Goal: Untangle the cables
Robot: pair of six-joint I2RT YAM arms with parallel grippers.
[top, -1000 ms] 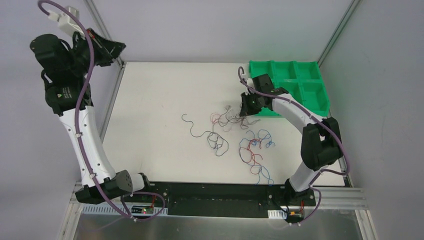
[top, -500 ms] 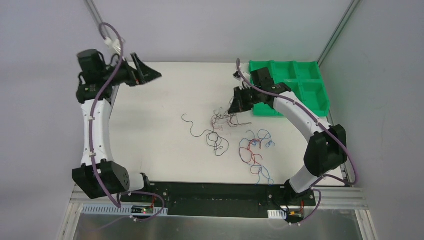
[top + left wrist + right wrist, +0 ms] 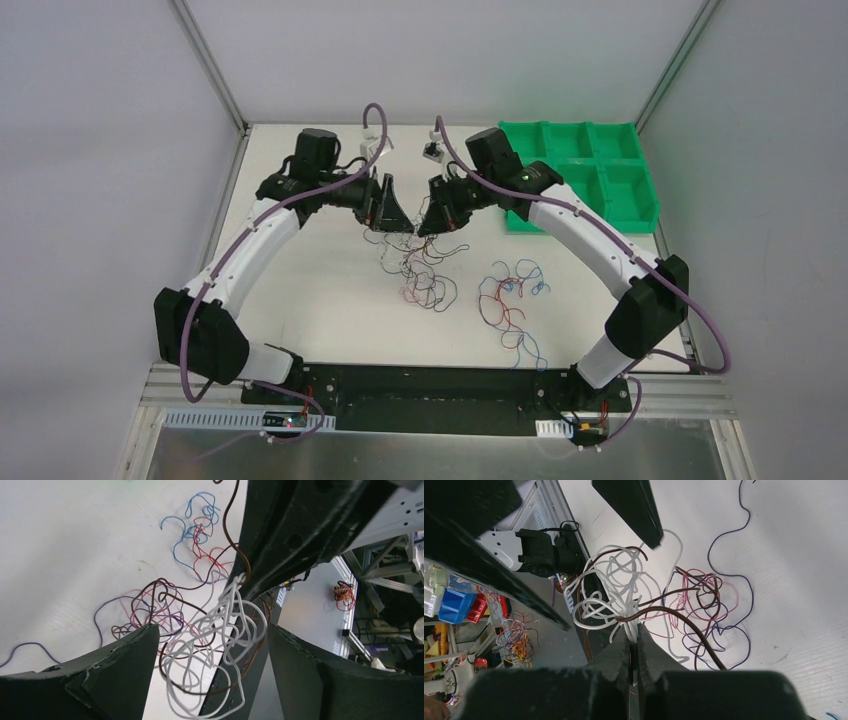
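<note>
My right gripper [image 3: 432, 220] is shut on a bunch of the cables [image 3: 616, 587] above the middle of the table, white and brown strands pinched at its fingertips [image 3: 634, 629]. The bunch hangs in loops, and dark and pink strands trail down to a tangle on the table [image 3: 425, 275]. My left gripper [image 3: 393, 214] faces it from the left, open. In the left wrist view the white loops [image 3: 215, 645] hang between its two fingers [image 3: 120, 670] and I see no contact. A separate red and blue bunch [image 3: 510, 298] lies on the table to the right.
A green tray [image 3: 585, 170] with several compartments sits at the far right corner. The white table [image 3: 300, 280] ends at a black rail [image 3: 440, 385] by the arm bases. Frame posts rise at the two back corners.
My left arm has swung from the far left corner to the table's middle, and its gripper has opened. The right gripper has moved left and lifted the bunch.
</note>
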